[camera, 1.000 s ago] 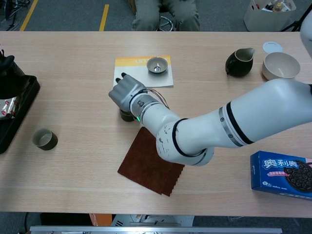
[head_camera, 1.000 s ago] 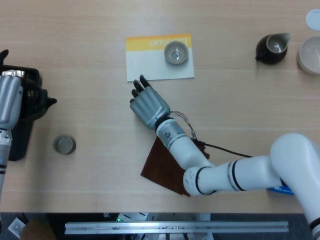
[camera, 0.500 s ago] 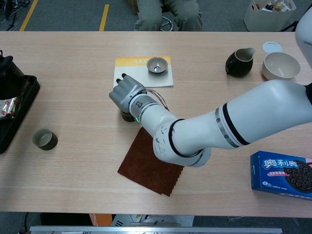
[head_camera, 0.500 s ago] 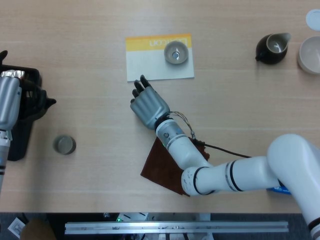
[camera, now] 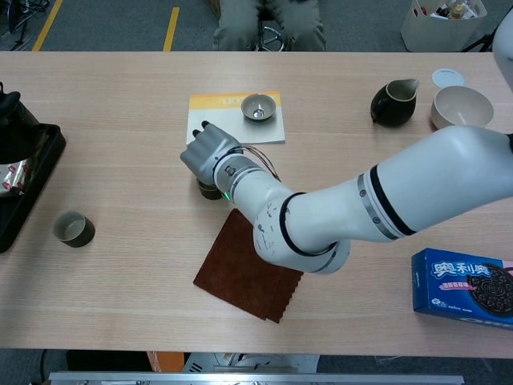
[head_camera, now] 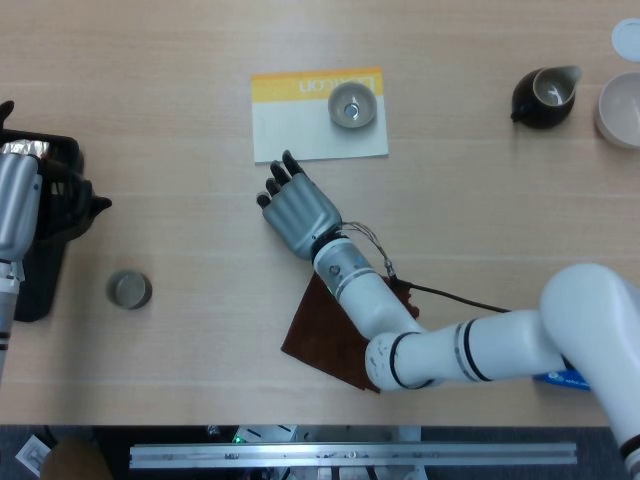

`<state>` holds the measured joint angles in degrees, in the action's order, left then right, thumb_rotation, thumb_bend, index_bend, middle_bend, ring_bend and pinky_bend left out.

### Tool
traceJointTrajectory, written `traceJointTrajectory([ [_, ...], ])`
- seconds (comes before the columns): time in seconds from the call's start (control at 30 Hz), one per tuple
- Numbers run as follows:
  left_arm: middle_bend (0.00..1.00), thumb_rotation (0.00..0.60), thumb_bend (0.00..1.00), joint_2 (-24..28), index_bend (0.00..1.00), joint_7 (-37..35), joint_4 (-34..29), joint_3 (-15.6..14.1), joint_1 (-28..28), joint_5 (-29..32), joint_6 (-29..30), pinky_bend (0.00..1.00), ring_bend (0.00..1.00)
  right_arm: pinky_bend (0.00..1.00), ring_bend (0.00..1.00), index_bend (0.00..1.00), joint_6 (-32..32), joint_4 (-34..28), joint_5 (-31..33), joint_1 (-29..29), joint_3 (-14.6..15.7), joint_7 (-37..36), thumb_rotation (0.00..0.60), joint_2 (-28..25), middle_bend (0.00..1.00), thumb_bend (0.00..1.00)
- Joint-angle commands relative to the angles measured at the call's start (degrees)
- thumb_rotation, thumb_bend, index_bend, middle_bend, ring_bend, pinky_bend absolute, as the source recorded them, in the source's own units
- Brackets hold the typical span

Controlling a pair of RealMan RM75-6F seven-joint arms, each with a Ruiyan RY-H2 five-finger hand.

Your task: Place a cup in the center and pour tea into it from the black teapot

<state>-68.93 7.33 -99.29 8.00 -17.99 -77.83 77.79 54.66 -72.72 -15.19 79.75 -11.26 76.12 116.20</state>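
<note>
Cup: stands on the desk near the card, under the right hand
Right hand: fingers stretch out past the cup
Teapot: left of the card; left hand beside it, grip unclear
Left: still

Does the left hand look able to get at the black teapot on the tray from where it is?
Probably yes: the left hand hangs right over the tray, beside the black teapot, with nothing between them.
</note>
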Motion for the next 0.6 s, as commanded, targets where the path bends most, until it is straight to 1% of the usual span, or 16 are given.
traceJointTrajectory([
  [0.03,1.0,0.557,0.38,0.1,0.92,0.0,0.0,0.0,0.0,-0.1,-0.1,0.09,0.85,0.0,0.0,0.05,0.3,-2.3,0.7,-0.3,0.0,0.1,0.6,-1.8,0.15,0.25],
  [0.1,1.0,0.558,0.38,0.1,0.92,0.0,0.0,0.1,-0.1,-0.1,-0.1,0.09,0.85,0.0,0.0,0.0,1.0,-4.7,0.9,-0.4,0.4,0.5,0.6,-3.6,0.13,0.25],
  [0.23,1.0,0.541,0.38,0.0,0.92,0.1,0.0,0.1,-0.2,-0.2,-0.2,0.09,0.85,0.0,0.0,0.0,2.8,-11.2,-0.8,-1.6,1.7,-0.2,0.6,-8.5,0.12,0.25],
  [0.3,1.0,0.543,0.38,-0.1,0.92,0.3,-0.1,0.1,-0.3,-0.3,-0.3,0.09,0.85,0.0,0.0,0.0,3.8,-14.6,-2.3,-2.6,2.5,-1.3,0.6,-11.3,0.11,0.25],
  [0.4,1.0,0.544,0.38,-0.2,0.92,0.6,-0.4,0.2,-0.4,-0.5,-0.3,0.09,0.85,0.0,0.0,0.0,5.6,-21.0,-5.1,-5.1,4.4,-3.8,0.6,-17.0,0.11,0.25],
  [0.5,1.0,0.542,0.38,-0.4,0.92,0.9,-0.6,0.3,-0.7,-0.5,-0.4,0.09,0.85,0.0,0.0,0.0,7.2,-26.0,-7.9,-7.7,6.6,-6.5,0.6,-21.9,0.11,0.24],
  [0.6,1.0,0.544,0.38,-1.0,0.92,1.6,-0.8,0.4,-1.0,-0.5,-0.6,0.09,0.85,0.0,0.0,0.0,8.6,-30.4,-11.7,-11.0,10.0,-9.6,0.6,-26.9,0.11,0.24],
])
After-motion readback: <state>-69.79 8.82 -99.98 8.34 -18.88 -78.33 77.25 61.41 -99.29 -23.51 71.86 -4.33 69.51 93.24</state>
